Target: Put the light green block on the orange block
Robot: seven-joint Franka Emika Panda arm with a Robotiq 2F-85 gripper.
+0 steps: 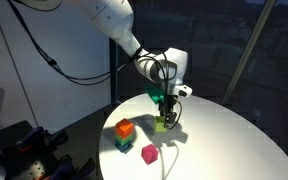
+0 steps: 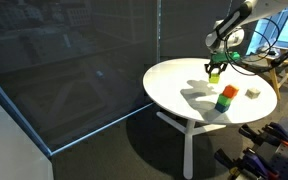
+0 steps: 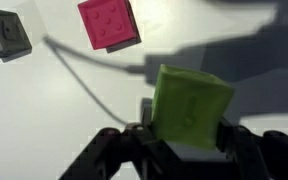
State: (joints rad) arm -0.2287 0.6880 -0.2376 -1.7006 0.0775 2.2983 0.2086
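Observation:
My gripper (image 3: 187,124) is shut on the light green block (image 3: 190,100), which fills the lower middle of the wrist view between the dark fingers (image 3: 144,118). In both exterior views the gripper (image 1: 166,108) (image 2: 216,64) points down with the light green block (image 1: 164,123) (image 2: 215,73) at its tip, low over the white round table (image 1: 224,140). The block does not touch the table. The orange block (image 1: 125,127) (image 2: 229,91) sits on a darker teal-green cube (image 1: 122,144) (image 2: 225,103), apart from the gripper.
A magenta cube (image 1: 149,152) (image 3: 109,22) lies on the table close to the stack. A pale grey cube (image 3: 4,32) (image 2: 253,92) lies further off. The table's edge (image 2: 174,105) drops away all round, and a dark window wall (image 2: 64,70) stands behind.

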